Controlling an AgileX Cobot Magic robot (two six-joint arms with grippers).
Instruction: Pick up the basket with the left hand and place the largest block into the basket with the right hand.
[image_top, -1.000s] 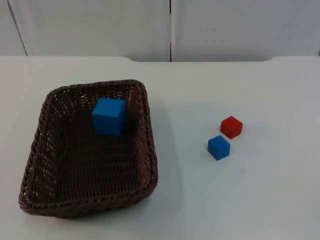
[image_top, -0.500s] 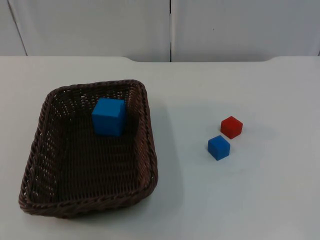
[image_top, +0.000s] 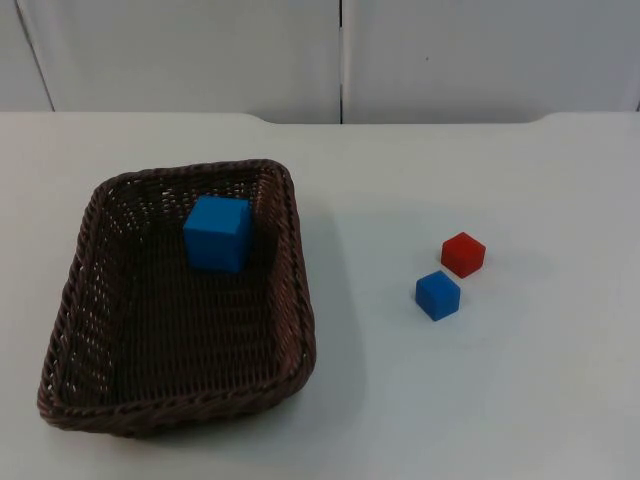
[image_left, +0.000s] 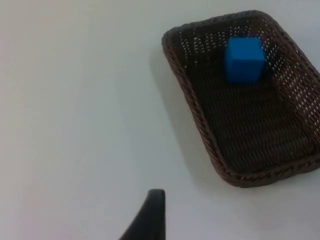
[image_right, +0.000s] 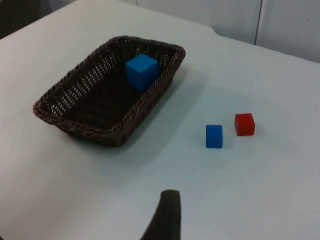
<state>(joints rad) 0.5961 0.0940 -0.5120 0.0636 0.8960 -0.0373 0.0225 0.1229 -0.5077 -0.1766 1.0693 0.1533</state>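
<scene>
Big blue block (image_top: 217, 232) already sits in the far end of the basket (image_top: 300, 330) on the table, both my grippers wait well back from it, holding nothing, finger opening I can't tell, so just stay clear and don't nudge the rim.

A small blue block (image_top: 438, 295) and a small red block (image_top: 463, 254) sit on the white worktop (image_top: 500, 400), just beside each other, the red one nearer the wall. Both lie well apart from everything else on the surface. A grey partition wall (image_top: 450, 60) with a dark vertical seam closes off the worktop's far edge.
</scene>
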